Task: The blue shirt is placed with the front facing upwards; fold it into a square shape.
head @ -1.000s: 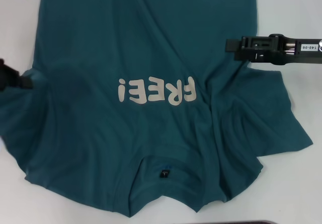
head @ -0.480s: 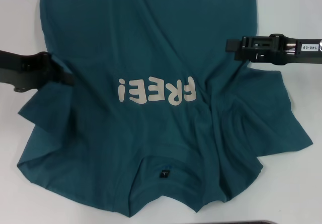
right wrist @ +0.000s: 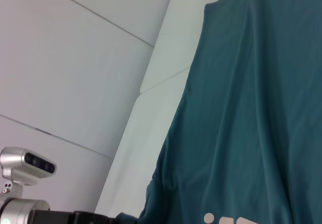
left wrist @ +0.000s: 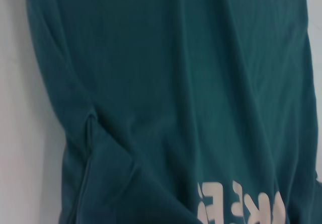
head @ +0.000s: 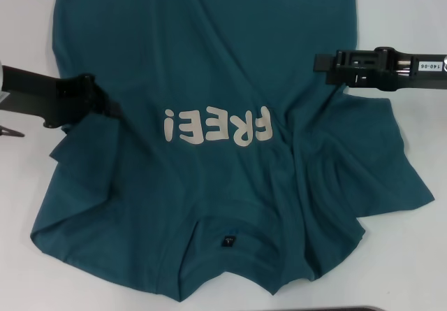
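2 claws, left claw on blue shirt point(head: 209, 66), right claw point(head: 320, 64) open above it

The blue shirt point(head: 209, 73) fills most of the frame, front up, collar and small dark neck label at lower centre. Cream "FREE!" lettering reads upside down mid-frame. Its left sleeve is folded inward; the right sleeve spreads out, wrinkled.
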